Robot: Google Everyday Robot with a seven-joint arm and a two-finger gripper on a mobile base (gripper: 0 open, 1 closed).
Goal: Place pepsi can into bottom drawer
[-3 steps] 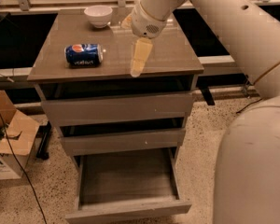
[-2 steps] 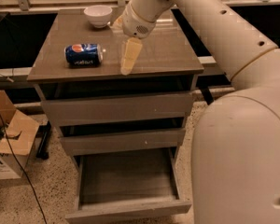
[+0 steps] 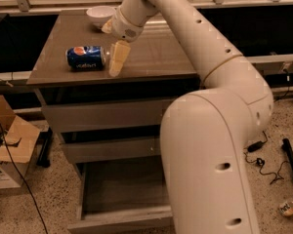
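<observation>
The small blue metal pepsi can (image 3: 86,57) with silver ends lies on its side on the flat top of the grey-brown bench (image 3: 156,52), near the left front corner. Its round red, white and blue logo is turned upward, and one end points to the right.

The end effector (image 3: 114,48) of the large white robot arm (image 3: 210,130) is over the bench top, just to the right of the can. It looks open: one cream-coloured finger (image 3: 118,58) points down toward the bench surface, and the other shows only as a small cream part at the upper left of the wrist, apart from the first one. It has hold of nothing. The lower finger stands just beside the right end of the can. I cannot tell if they touch.

A round white bowl (image 3: 100,14) stands at the back of the bench top, behind the wrist and well apart from the can.

Below the top there are three drawers. The two shallower upper drawers look closed or nearly closed. The deep bottom drawer (image 3: 122,191) with the plain flat front is pulled out toward the camera, and its floor is bare.

On the speckled floor at the left stands an open brown cardboard box (image 3: 10,150), and black cables (image 3: 263,155) lie at the right.
</observation>
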